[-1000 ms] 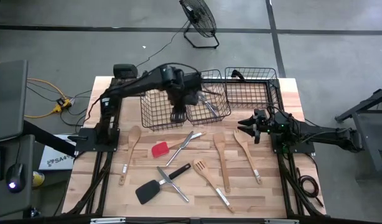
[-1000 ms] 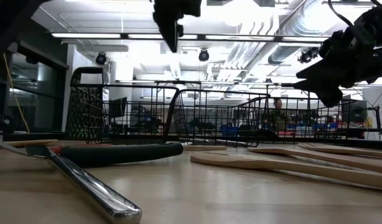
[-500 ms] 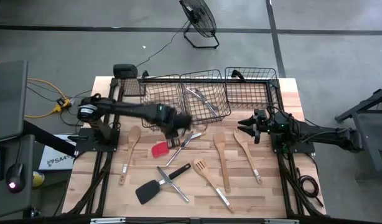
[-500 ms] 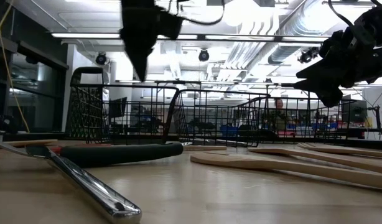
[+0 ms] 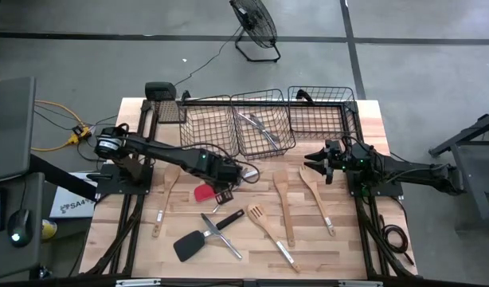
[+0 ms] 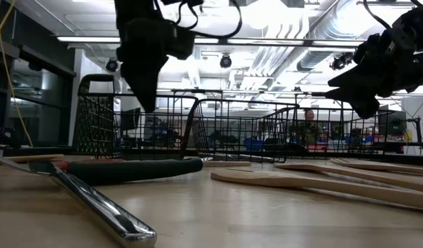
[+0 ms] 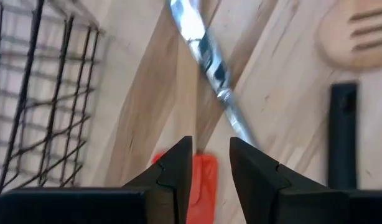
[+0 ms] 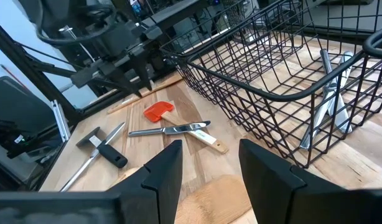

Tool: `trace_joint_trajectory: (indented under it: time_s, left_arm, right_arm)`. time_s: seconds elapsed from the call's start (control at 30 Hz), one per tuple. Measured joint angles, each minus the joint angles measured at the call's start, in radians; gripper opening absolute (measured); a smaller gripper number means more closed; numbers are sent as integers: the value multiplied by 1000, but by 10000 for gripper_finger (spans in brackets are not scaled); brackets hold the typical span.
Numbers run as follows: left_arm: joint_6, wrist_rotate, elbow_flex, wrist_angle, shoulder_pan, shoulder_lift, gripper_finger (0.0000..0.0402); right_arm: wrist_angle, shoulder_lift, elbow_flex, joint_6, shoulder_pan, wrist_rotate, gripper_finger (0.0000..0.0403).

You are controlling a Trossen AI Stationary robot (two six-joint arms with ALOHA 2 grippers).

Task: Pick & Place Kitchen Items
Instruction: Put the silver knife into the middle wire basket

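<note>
Front edge of table (image 5: 109,239): black turner (image 5: 190,244) lies nearest the front, a silver utensil (image 5: 221,236) crossing its handle; a pale slotted turner (image 5: 270,237) just to the right of them.
Left side: one wooden spoon (image 5: 167,194) lying lengthwise, well apart from the rest.
Right of centre: two more wooden spoons (image 5: 283,203) side by side, heads toward the baskets.
Centre: red-headed spatula (image 5: 205,191) flat on the table; silver cutlery (image 7: 206,59) lies just beyond it, crossing at an angle.
Left hand (image 5: 226,175): low over the centre of the table, above the red spatula head. Fingers (image 7: 172,177) a narrow gap apart, nothing between them.
Right hand (image 5: 314,163): above the right side of the table near the heads of the two spoons, well apart from the left hand. Fingers (image 8: 163,174) parted, holding nothing.
Far edge: black wire baskets (image 5: 264,119) in a row; silver cutlery pieces (image 5: 259,127) lie inside the middle one.
</note>
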Motion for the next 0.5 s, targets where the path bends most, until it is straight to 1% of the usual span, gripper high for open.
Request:
trace_joint_trajectory:
  time_s: [0.13,0.27,0.43,0.5]
  left_arm:
    - [-51,-1,-8,31,0,0,103]
    - [-140,-3,-69,53,-3,-14,103]
    - [-225,-63,-151,189,-37,-18,103]
    - [-229,-99,-187,301,-61,-18,104]
  right_arm:
    - [0,0,0,0,0,0,151]
    - [0,0,0,0,0,0,151]
    - [0,0,0,0,0,0,151]
    - [0,0,0,0,0,0,151]
